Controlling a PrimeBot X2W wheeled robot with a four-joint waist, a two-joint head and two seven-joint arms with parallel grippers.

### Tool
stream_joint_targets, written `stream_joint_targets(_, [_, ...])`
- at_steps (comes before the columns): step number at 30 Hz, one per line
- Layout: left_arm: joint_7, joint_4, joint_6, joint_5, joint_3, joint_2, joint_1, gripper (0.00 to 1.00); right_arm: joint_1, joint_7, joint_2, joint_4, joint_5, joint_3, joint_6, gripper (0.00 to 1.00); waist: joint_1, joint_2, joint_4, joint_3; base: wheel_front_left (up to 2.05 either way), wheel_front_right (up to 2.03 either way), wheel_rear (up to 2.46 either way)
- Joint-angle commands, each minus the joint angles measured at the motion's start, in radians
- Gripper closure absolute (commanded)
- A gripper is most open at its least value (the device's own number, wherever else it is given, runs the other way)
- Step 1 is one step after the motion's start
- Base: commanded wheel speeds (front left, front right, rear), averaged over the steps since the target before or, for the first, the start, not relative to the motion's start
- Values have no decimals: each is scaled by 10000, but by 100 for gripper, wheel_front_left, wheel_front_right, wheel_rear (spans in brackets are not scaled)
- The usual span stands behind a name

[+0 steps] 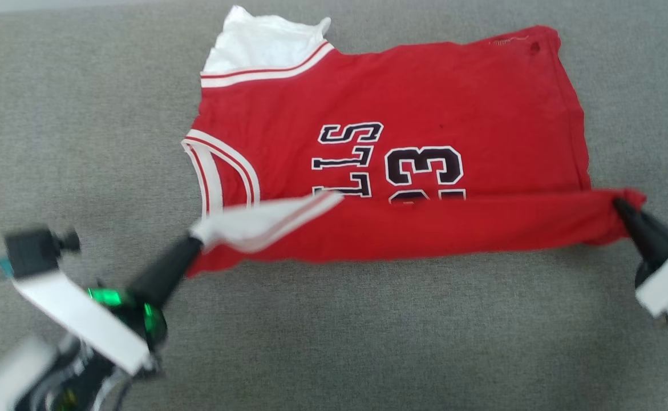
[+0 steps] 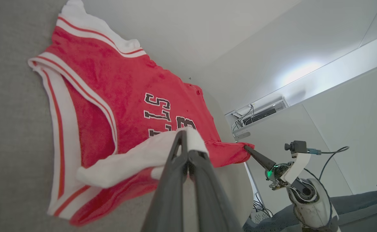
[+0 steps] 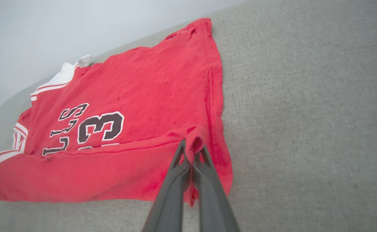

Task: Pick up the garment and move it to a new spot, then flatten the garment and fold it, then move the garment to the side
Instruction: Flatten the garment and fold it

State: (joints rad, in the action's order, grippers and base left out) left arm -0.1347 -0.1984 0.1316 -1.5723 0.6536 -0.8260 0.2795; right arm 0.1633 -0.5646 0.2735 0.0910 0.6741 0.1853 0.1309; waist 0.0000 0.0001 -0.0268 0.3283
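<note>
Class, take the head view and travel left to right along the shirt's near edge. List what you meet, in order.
In order: left gripper → white sleeve that it pinches → folded red band of the garment → right gripper, pinching the red corner.

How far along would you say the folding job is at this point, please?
Done: the garment lies spread flat on the grey surface. In hand: the left gripper pinches its white sleeve and the right gripper its hem corner, with the near edge lapped over the number. Left: finishing the fold, then moving it aside.
</note>
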Motion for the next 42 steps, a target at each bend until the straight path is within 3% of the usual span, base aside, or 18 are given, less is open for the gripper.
stream_joint_targets(1, [255,270,-20,-195,-228,124,672,100,711,79,36,-535,-135,-71,-1,100,0,-1,-69,150,0,0,0])
stream_joint_targets(13, [1468,2441,-20,-771,-1079,1027,2247,100,3069,1045,-290,-3213,-603,-374,-3,100,0,-1,-168,828,0,0,0])
stream_joint_targets(17, [1714,3209,-20,-473,-1233,1274,2405,100,3615,1554,-333,-4216,-638,-632,-1,100,0,-1,-175,1062,0,0,0])
stream_joint_targets(24, [1787,4134,-20,526,-602,1397,2716,100,3972,2381,-138,-5225,-724,-1288,-3,100,0,-1,-144,1136,0,0,0])
stream_joint_targets(25, [1727,4201,-20,712,-506,1346,2795,87,3972,2488,-73,-5275,-724,-1411,-3,84,0,-1,-139,1100,0,0,0])
stream_joint_targets(26, [1613,4255,-20,889,-378,1254,2886,52,3980,2629,20,-5301,-770,-1510,-3,76,0,-1,-136,1056,0,0,0])
stream_joint_targets(27, [1531,4277,-20,1091,-212,1170,2964,0,3992,2769,113,-5305,-822,-1596,-3,21,0,-1,-134,1006,0,0,0])
stream_joint_targets(28, [1460,4210,-20,1363,-3,1065,3052,0,3979,2903,171,-5287,-844,-1687,-3,0,0,-1,-129,941,0,0,0])
stream_joint_targets(34, [744,3835,-20,3139,1523,-254,3856,0,3404,3477,514,-4636,-1013,-1766,-3,0,0,-1,-19,457,0,0,0])
stream_joint_targets(36, [774,3593,-20,3261,1955,-619,4107,0,3095,3546,621,-4262,-1091,-1648,-3,0,0,-1,19,317,0,0,0])
stream_joint_targets(42, [2509,3049,-21,2945,3150,-1595,4467,0,2198,3340,537,-3009,-1310,-1190,-1,0,0,-1,8,113,0,0,0])
